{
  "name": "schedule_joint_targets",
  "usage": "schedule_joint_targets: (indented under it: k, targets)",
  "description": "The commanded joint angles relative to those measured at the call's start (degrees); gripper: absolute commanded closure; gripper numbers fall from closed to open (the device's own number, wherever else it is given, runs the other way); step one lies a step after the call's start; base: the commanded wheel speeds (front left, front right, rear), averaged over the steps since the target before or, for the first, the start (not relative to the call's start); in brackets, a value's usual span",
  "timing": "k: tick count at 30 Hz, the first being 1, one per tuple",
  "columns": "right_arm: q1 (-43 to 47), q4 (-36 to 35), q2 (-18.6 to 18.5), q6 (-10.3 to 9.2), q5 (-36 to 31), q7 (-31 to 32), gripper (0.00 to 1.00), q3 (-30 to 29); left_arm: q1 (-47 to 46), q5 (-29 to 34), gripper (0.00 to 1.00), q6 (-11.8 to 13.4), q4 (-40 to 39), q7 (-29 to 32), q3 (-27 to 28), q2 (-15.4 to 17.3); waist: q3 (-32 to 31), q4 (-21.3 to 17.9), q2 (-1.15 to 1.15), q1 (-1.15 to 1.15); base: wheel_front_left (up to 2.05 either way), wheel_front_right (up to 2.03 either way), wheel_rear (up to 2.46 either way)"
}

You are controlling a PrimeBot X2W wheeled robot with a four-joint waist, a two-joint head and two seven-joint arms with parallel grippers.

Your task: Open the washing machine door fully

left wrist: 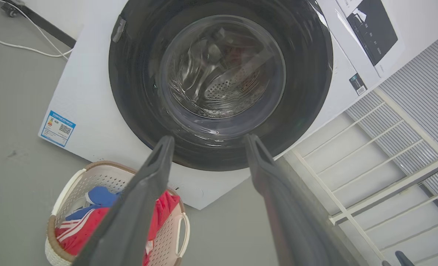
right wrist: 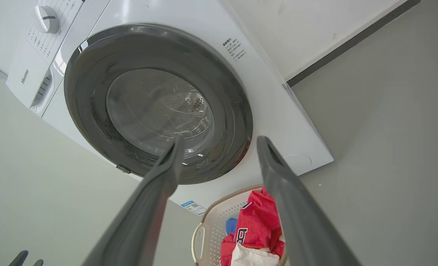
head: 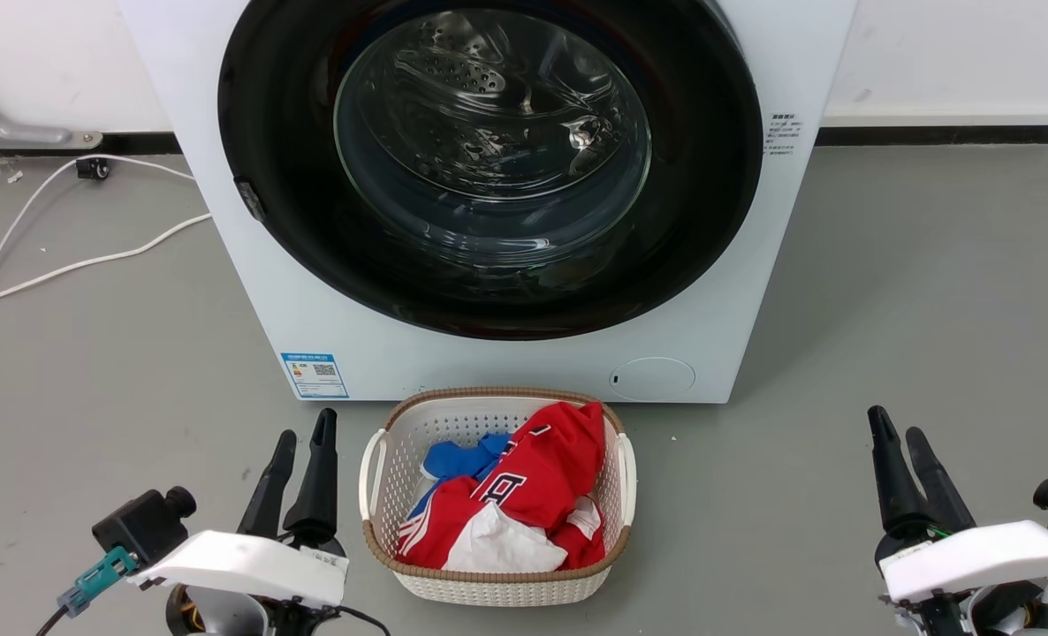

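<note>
The white washing machine (head: 224, 106) (left wrist: 89, 122) (right wrist: 263, 92) stands straight ahead. Its round glossy black door (head: 285, 159) (left wrist: 130, 92) (right wrist: 89, 103) lies flat against the front, with the steel drum showing through the glass window (head: 493, 115). A small latch piece sits on the door's left rim (head: 248, 200). My left gripper (head: 306, 435) is open at the lower left, well short of the machine. At the lower right my right gripper (head: 897, 427) is open too, also apart from the door. Nothing is held between the fingers in either wrist view, left gripper (left wrist: 208, 142) and right gripper (right wrist: 219, 142).
A white laundry basket (head: 383, 477) (left wrist: 64, 184) (right wrist: 204, 232) with red, blue and white clothes sits on the grey floor just before the machine, between my grippers. White cables (head: 56, 265) trail across the floor at the left. A round filter cap (head: 652, 378) is low on the machine's front.
</note>
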Motion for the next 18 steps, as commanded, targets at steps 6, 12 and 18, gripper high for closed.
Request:
schedule_joint_targets:
  k: [6, 12, 18]
  targets:
    - [-0.18, -1.95, -0.48, 0.08, -6.33, -0.54, 0.0, 0.36, -0.47, 6.85, 0.0, 0.34, -1.09, -1.53, -0.97, 1.15, -0.04, 0.02, 0.0, 0.0, 0.0, 0.0, 0.0]
    - [0.04, -2.73, -0.57, 0.08, -11.22, -0.42, 0.0, 0.53, -0.37, 11.92, 0.0, 0.98, -0.98, -2.56, -1.71, 1.78, -0.18, 0.08, 0.0, 0.0, 0.0, 0.0, 0.0]
    - [0.41, -3.77, -0.53, 0.1, -16.56, -0.06, 0.0, 0.63, -0.52, 18.24, 0.0, 1.63, -1.2, -3.8, -3.27, 2.77, -0.29, 0.2, 0.0, 0.0, 0.0, 0.0, 0.0]
